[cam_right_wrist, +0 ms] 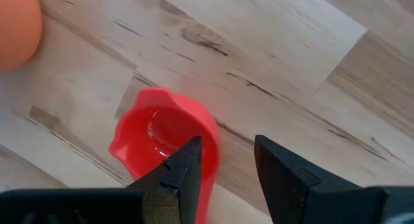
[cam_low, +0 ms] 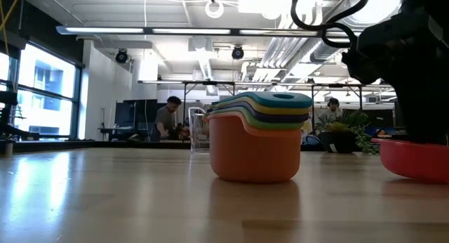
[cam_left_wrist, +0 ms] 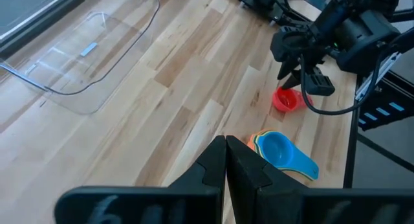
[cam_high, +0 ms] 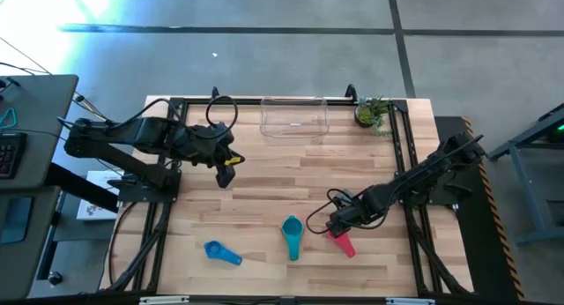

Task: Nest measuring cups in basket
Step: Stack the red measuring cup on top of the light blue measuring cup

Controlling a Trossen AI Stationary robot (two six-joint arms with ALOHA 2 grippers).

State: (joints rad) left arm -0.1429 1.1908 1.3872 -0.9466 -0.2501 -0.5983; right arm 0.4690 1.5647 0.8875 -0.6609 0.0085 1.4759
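A stack of nested measuring cups (cam_high: 292, 227), coral at the bottom and teal on top (cam_low: 256, 141), stands on the table near its front edge. Right of it a red cup (cam_right_wrist: 155, 130) rests on its base (cam_low: 414, 162). A blue cup (cam_high: 220, 252) lies alone at the front left. The clear basket (cam_high: 295, 120) stands at the far edge with nothing in it. My right gripper (cam_right_wrist: 228, 159) points down over the red cup, open, one finger over the bowl's rim and the handle root in the gap. My left gripper (cam_high: 226, 174) hangs shut above the table's left half, holding nothing (cam_left_wrist: 225, 166).
A small potted plant (cam_high: 372, 113) stands at the far right corner, beside the basket. Bare wood lies between the basket and the cups. People (cam_low: 167, 116) sit in the room beyond the table.
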